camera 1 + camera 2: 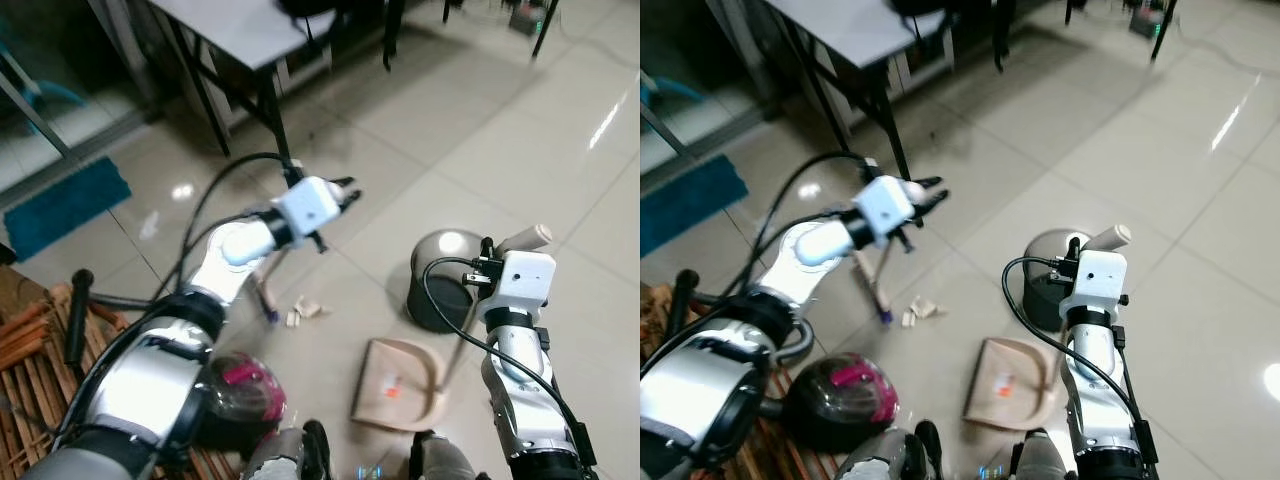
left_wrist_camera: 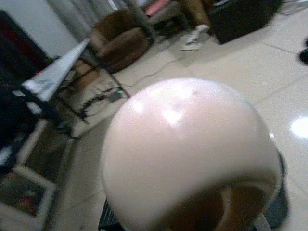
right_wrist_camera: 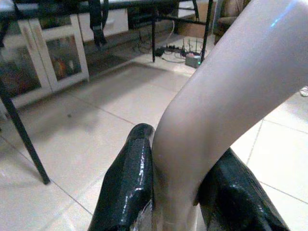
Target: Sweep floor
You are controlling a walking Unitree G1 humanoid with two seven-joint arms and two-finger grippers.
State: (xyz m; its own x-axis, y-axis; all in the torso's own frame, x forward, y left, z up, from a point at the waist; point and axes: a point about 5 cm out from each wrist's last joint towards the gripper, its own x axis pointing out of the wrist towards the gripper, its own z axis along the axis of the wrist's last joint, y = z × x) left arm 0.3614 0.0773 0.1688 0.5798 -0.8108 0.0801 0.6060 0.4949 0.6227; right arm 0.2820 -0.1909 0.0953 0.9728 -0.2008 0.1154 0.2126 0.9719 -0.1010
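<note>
Right wrist view shows your right pincer (image 3: 180, 192) clamped on the beige plastic dustpan handle (image 3: 226, 91): light, stiff, slick, so grip low. The dustpan (image 1: 400, 385) rests on pale floor tiles (image 1: 480, 130) near wood scraps (image 1: 305, 310). Your left pincer (image 1: 345, 192) grips a beige broom handle (image 2: 190, 154).

Left claw (image 1: 345, 192) raised forward, right claw (image 3: 175, 192) clamped, both arms bent.

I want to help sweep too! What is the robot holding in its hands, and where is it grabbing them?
The right gripper is shut on the dustpan handle near its top end. The left gripper holds the broom at the top of its handle.
</note>
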